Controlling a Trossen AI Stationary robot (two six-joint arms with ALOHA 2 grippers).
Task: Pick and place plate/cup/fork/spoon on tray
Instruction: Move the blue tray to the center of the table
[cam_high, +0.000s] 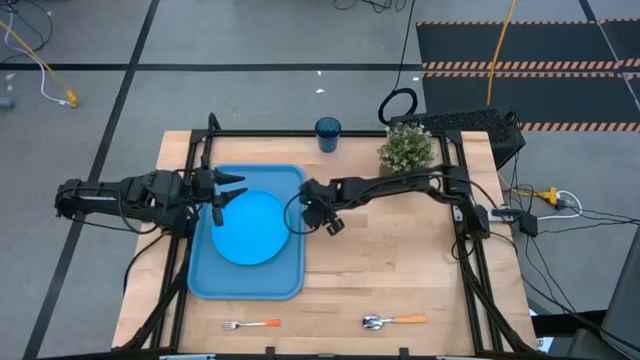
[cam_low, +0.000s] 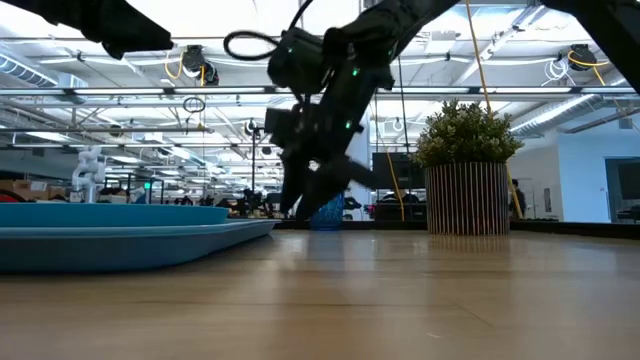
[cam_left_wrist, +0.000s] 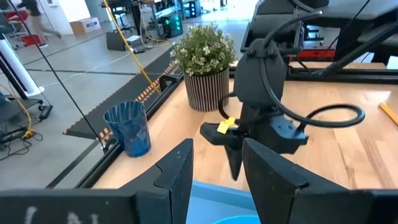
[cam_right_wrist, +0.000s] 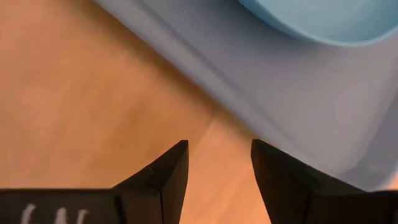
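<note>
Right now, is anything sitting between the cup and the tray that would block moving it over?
Nothing visible does. The cup stands alone at the table's far edge, the plant off to its side. The tray already holds the plate, and both end effectors, left and right, hover at its edges.

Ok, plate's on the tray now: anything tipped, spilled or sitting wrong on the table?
Nothing stands out. The plate lies flat inside the tray. The cup stands upright beside the potted plant, and the fork and spoon lie flat at the opposite table edge. Both grippers, left and right, are open and empty.
</note>
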